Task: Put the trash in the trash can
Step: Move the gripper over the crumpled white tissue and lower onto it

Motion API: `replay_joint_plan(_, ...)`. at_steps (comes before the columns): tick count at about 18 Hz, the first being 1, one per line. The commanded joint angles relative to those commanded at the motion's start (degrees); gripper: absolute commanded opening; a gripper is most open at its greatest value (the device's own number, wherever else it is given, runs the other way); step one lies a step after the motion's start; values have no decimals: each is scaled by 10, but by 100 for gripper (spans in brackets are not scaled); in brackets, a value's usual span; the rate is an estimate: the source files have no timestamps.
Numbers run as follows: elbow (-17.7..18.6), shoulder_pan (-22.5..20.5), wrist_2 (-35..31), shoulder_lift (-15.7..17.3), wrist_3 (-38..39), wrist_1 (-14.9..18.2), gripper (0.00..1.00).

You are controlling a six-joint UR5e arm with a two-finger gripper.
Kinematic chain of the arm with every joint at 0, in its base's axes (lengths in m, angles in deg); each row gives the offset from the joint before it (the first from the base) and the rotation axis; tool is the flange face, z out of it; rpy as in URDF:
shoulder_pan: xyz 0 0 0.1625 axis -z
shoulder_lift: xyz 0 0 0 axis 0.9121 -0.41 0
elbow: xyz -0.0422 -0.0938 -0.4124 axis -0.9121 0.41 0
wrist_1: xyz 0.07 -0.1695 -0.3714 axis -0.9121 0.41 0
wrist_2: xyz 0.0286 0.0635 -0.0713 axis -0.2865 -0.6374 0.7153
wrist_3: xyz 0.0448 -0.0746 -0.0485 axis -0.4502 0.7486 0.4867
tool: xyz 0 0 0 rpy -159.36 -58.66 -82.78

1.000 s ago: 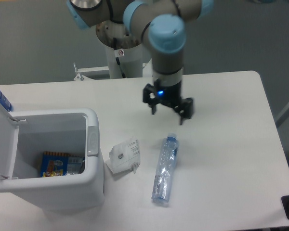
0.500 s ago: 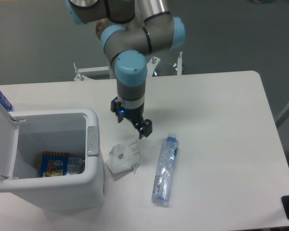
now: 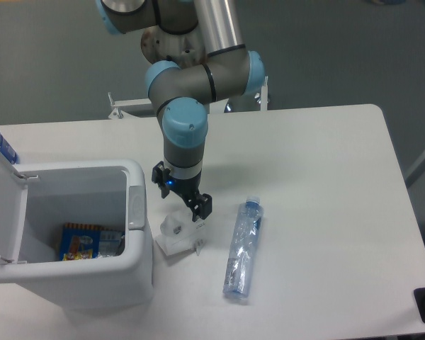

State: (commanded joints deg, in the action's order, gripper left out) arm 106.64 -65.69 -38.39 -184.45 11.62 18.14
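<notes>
A small flattened white carton (image 3: 176, 236) lies on the table just right of the trash can (image 3: 138, 251), a large white bin with its lid flipped open to the left. A crushed clear plastic bottle (image 3: 242, 247) with a blue cap lies further right, pointing away from the camera. My gripper (image 3: 181, 201) hangs open directly over the carton's far end, its fingers straddling that end. Nothing is held between them.
Inside the bin lies a blue-and-orange snack packet (image 3: 81, 241). The bin's open lid (image 3: 1, 205) stands up at the far left. The arm's white base post (image 3: 180, 92) rises behind the table's back edge.
The gripper swung from the table's middle leftward and down toward the camera, ending low over the white carton. Carton and bottle have stayed put.
</notes>
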Motion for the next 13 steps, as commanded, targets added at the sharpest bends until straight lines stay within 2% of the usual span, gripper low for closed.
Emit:
replay_joint_plan(3,-10,0,0,-11,15,0,100)
replay_joint_plan(4,-12,0,-1,-12,17,-1,95)
replay_joint_plan(8,-18,0,-3,-16,18,-5,59)
replay_joint_plan(10,-19,0,-4,-16,17,-5,36)
replay_joint_plan(13,-20,-1,-4,-15,14,-5,11)
